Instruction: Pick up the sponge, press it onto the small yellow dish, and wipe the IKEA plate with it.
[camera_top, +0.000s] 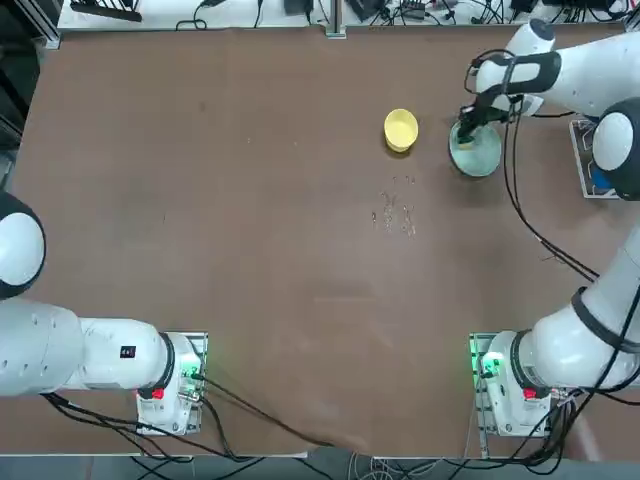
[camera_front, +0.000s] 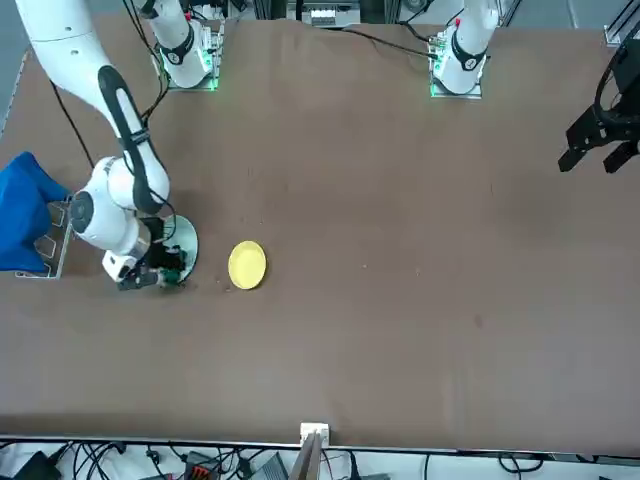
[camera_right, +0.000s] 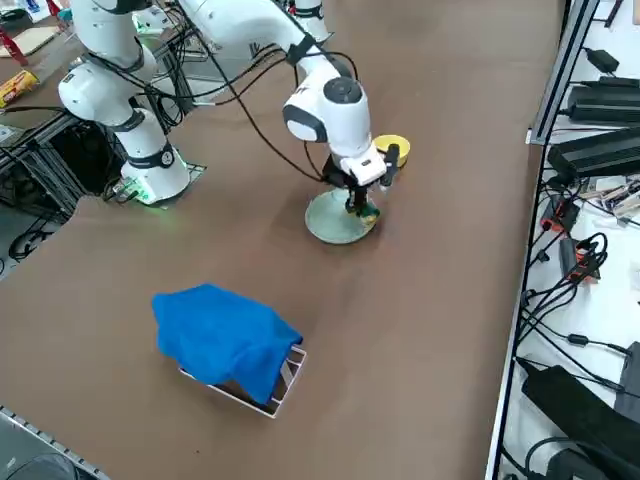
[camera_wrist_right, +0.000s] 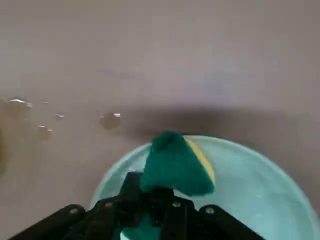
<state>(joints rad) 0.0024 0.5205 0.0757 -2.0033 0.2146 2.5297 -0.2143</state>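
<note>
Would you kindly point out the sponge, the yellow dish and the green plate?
sponge (camera_wrist_right: 175, 162), right wrist view, green scouring face.
small yellow dish (camera_top: 400, 129), top view, centre.
IKEA plate (camera_wrist_right: 260, 185), right wrist view, bare inner surface.

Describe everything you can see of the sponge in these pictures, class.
The sponge is a small soft block, dark green scouring side over a yellow foam layer. It looks squeezed and tilted, one corner pointing away from the wrist. The right gripper is shut on it, jaws clamped on its near end. It sits over the pale green plate, near the rim; whether it presses on the plate cannot be told.
</note>
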